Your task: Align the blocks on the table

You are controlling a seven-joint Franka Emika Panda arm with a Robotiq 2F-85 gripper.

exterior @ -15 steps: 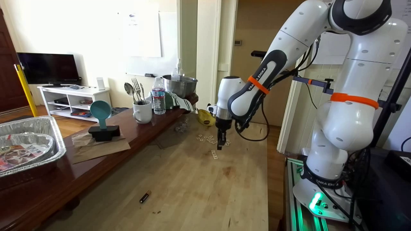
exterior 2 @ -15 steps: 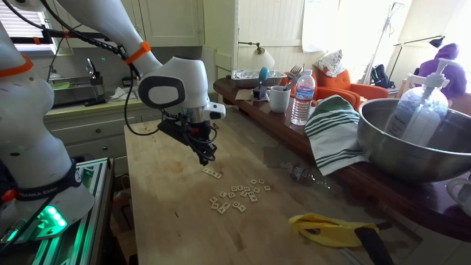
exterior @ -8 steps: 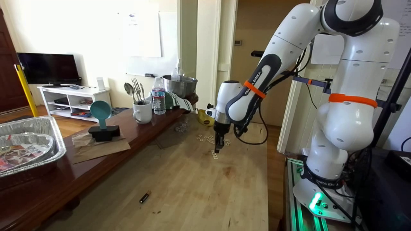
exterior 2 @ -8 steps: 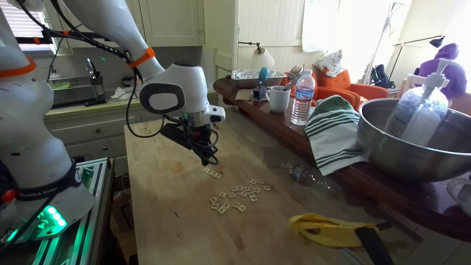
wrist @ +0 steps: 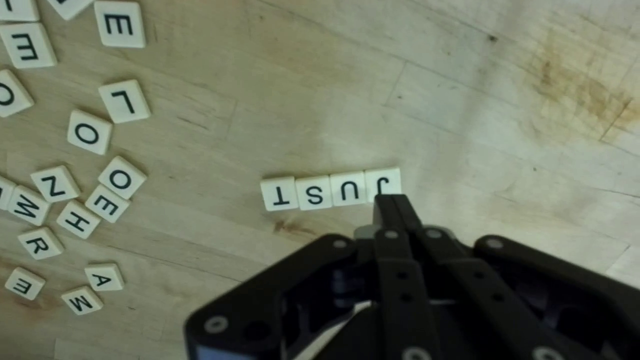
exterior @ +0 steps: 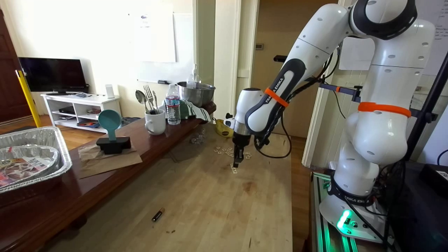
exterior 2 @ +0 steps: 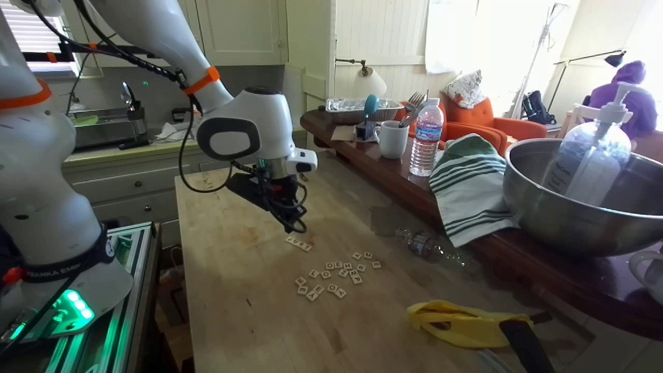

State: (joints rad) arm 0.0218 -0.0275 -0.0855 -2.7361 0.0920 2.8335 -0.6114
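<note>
Home, kitchen and living area. Cupboard (exterior 2: 241, 33) and drawers (exterior 2: 116, 185), left half, in an exterior view; orange armchairs (exterior 2: 478, 117), upper right; television (exterior: 52, 75) stands on white cabinet (exterior: 96, 100), upper left, in an exterior view.

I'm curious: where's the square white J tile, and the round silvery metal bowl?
Square white J tile (wrist: 383, 181), in the wrist view: its lettered face.
Round silvery metal bowl (exterior 2: 564, 225), in an exterior view: its outer wall.
</note>
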